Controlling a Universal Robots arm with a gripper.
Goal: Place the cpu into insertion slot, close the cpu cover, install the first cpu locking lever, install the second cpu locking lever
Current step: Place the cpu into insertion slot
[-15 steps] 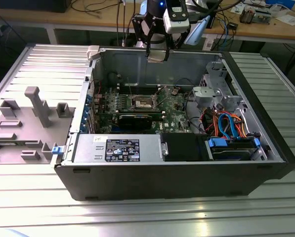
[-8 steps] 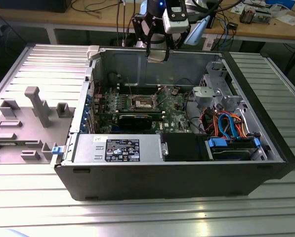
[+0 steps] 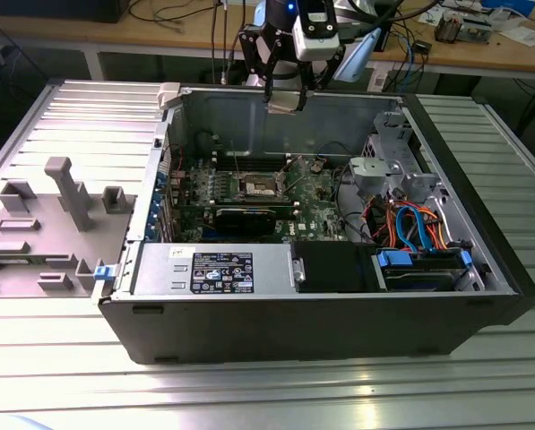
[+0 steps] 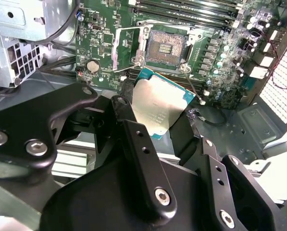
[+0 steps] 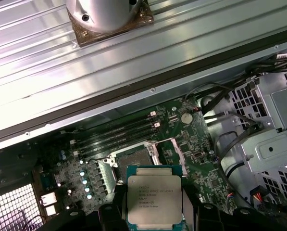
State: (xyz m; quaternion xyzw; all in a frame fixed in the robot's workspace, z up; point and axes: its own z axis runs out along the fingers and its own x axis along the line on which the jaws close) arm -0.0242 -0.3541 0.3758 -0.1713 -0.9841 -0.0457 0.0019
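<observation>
Gripper (image 3: 285,100) is clamped on cpu (image 4: 157,103) by two opposite edges, silver top up, hanging over the open case, w/ slot (image 4: 165,46) bare on the board well below the chip & cover (image 4: 125,47) swung open beside it.

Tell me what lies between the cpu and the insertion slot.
Nothing: in the second wrist view, bare air separates the held cpu from the insertion slot.
</observation>
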